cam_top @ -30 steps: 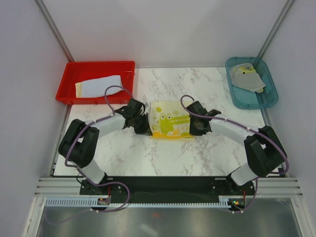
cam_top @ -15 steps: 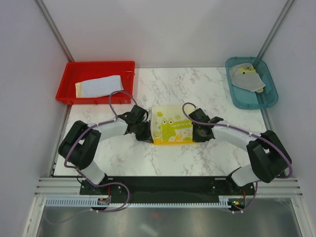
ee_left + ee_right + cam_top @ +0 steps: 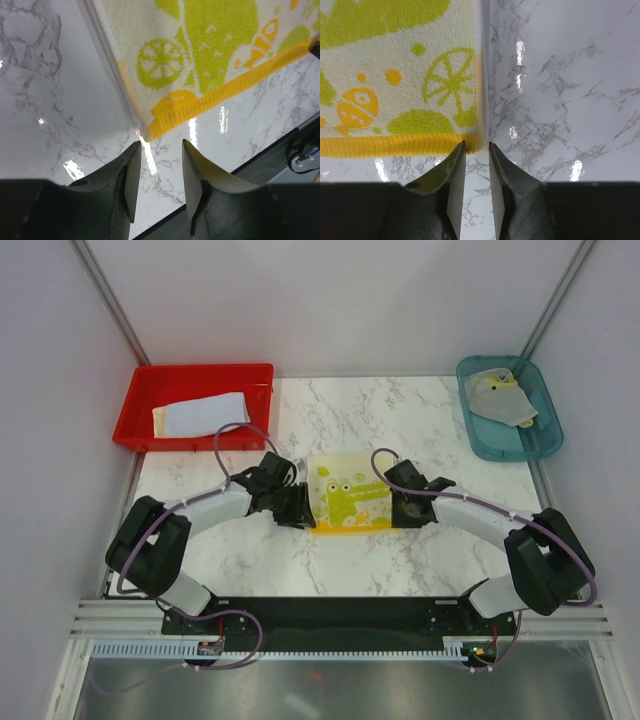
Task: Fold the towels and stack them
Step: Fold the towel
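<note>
**Desk:** The left tool (image 3: 160, 146) stood with its fingers well parted and empty. The right tool (image 3: 476, 146) showed a narrow, empty gap. Each sat just off a near corner of the crocodile-print towel (image 3: 345, 495), which lay flat mid-worktop (image 3: 420, 415).

**Editor:** How would it handle?

**Desk:** Probably light, limp and quick to sag. The thick yellow hem corners looked the surest hold, both pinched together.

**Editor:** The count?

**Desk:** One towel lay on the worktop. A whitish towel (image 3: 212, 411) with a yellow end lay in the red tray (image 3: 140, 438). A grey towel (image 3: 497, 396) was crumpled in the teal tray (image 3: 482, 447). That made three towels, two trays and two tools.
</note>
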Available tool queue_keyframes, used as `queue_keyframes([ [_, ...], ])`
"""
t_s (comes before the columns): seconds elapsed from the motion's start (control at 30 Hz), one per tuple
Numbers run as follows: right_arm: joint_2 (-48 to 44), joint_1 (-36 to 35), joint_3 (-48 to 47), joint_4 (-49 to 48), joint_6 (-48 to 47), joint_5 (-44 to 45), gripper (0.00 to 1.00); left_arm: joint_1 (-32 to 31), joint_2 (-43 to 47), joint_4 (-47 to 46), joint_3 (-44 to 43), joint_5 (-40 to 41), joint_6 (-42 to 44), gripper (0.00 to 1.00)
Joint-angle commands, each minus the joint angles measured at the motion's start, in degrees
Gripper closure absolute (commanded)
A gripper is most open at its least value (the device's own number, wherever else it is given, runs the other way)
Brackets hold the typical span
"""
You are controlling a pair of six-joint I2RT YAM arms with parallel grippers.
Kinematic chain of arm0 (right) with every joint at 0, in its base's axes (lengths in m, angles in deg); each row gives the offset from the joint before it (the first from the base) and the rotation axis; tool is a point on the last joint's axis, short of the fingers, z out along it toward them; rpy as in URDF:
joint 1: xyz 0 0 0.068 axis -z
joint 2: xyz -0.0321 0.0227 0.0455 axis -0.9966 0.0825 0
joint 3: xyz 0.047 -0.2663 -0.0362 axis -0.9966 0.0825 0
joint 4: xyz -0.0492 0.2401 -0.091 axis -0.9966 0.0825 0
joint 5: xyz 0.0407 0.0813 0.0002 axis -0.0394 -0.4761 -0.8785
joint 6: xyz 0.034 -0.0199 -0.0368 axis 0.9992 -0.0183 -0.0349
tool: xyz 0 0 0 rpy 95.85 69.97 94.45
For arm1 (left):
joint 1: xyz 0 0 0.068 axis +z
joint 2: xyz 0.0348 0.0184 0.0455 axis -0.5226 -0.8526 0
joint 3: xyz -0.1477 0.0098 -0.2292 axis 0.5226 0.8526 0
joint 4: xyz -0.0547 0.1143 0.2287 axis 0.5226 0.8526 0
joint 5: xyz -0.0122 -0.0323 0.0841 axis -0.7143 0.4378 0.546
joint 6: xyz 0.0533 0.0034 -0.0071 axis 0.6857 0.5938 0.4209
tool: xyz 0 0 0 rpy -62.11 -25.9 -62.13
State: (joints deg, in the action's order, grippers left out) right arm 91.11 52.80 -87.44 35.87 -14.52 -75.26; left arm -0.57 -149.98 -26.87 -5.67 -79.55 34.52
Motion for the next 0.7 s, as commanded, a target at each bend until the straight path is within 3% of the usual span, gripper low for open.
queue_keyframes([
  [0.0, -3.1, 0.2, -3.0, 4.2, -2.3, 0.7, 0.64, 0.0, 4.8, 3.9, -4.4, 0.5, 1.6, 0.53],
  [0.13, -1.8, 0.9, -9.1, 4.8, -5.2, -0.5, 0.59, 2.3, 2.7, 5.5, -13.2, 3.3, 4.5, 0.52],
  [0.2, 0.8, 2.3, -12.2, 4.0, -7.0, -2.5, 0.63, 3.9, -0.9, 5.5, -16.5, 4.1, 5.8, 0.55],
  [0.23, 1.8, 2.7, -13.0, 3.5, -7.3, -3.6, 0.72, 4.5, -2.2, 5.5, -19.8, 4.0, 6.3, 0.57],
  [0.33, 5.5, 3.6, -14.7, 2.0, -8.4, -7.5, 0.78, 5.7, -8.7, 6.0, -26.5, 2.2, 8.7, 0.59],
  [0.67, 6.3, 4.8, -3.4, -0.8, -8.4, -4.9, 0.83, 8.4, -24.0, 6.8, -36.4, 3.5, 12.3, 0.64],
])
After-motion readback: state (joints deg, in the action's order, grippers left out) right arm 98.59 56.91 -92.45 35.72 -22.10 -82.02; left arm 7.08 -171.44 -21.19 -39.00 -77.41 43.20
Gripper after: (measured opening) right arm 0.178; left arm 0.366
